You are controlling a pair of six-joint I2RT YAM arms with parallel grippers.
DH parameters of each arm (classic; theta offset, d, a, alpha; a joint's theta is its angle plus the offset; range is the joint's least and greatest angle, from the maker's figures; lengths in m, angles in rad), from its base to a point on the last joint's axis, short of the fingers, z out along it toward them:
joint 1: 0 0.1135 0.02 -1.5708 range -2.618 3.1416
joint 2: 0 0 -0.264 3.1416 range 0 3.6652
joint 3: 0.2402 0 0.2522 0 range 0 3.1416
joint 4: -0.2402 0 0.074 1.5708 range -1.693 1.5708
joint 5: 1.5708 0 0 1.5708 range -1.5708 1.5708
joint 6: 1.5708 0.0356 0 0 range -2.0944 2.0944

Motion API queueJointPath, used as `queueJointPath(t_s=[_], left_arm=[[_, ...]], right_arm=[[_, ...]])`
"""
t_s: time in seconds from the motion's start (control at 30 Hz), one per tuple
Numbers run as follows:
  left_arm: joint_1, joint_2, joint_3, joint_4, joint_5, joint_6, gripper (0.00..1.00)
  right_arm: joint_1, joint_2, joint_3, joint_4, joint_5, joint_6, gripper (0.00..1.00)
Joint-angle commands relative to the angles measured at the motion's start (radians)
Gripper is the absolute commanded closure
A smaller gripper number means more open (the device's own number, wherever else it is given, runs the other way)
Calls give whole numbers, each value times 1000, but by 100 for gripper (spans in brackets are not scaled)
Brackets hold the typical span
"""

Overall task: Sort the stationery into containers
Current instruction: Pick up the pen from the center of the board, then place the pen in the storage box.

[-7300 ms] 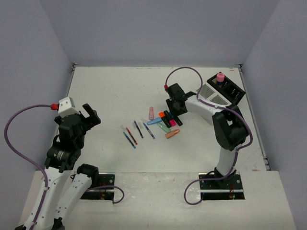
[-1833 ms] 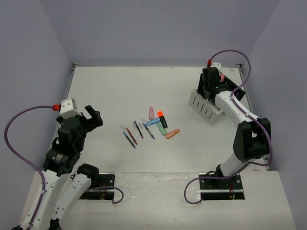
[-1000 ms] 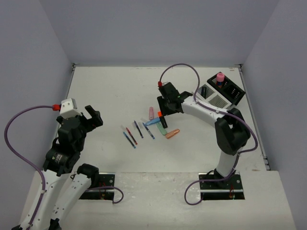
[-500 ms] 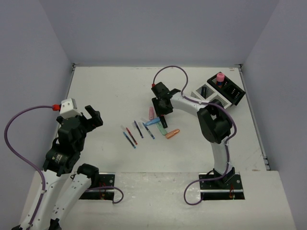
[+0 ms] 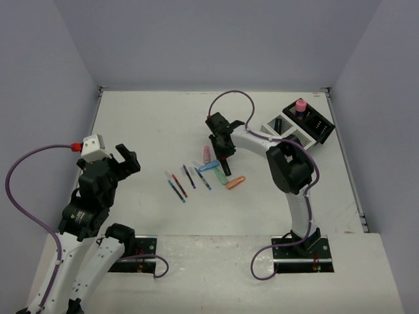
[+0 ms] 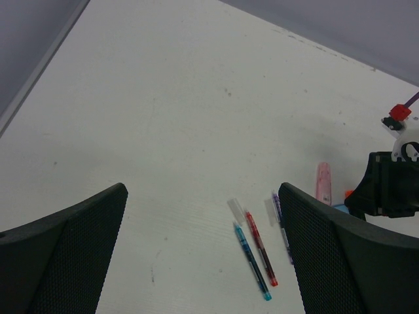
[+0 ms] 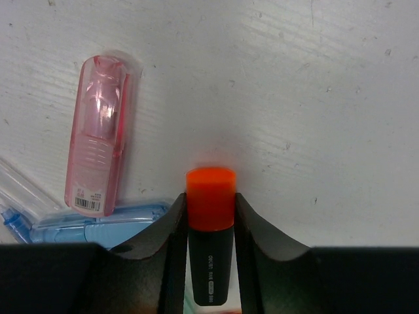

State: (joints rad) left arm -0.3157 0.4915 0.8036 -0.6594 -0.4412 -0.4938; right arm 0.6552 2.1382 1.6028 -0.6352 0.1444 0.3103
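In the right wrist view my right gripper [image 7: 211, 201] is shut on a black highlighter with an orange cap [image 7: 211, 203], both fingers pressed against its sides just above the table. A pink highlighter [image 7: 97, 163] and a blue one [image 7: 98, 226] lie to its left. From above, the right gripper [image 5: 222, 149] sits over the cluster of highlighters [image 5: 221, 175]. Thin pens [image 5: 188, 178] lie left of it. My left gripper [image 5: 122, 161] hangs open and empty, well to the left; its view shows a blue pen [image 6: 252, 261] and a red pen [image 6: 260, 248].
The white container [image 5: 283, 128] and the black container [image 5: 314, 122] stand at the back right, a pink cylinder [image 5: 300, 104] upright in the black one. A peach highlighter [image 5: 236, 182] lies at the near edge of the cluster. Grey walls enclose the table.
My right arm has swung from the containers back to the cluster, lowered over the orange-capped highlighter, and its jaws have closed onto it. The left arm has not moved.
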Motion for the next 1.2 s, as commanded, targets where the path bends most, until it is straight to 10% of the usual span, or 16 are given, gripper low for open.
queueJointPath(t_s=[0.0,0.43,1.17], left_arm=[[-5,-4,-11,39,-1,20,0],[-12,-14,-11,38,-4,20,0],[-26,-35,-12,41,4,21,0]], right_arm=[[0,-103,-2,-10,29,-2,88],[-228,-660,-298,439,497,-21,99],[-414,-541,-412,766,470,-130,100]])
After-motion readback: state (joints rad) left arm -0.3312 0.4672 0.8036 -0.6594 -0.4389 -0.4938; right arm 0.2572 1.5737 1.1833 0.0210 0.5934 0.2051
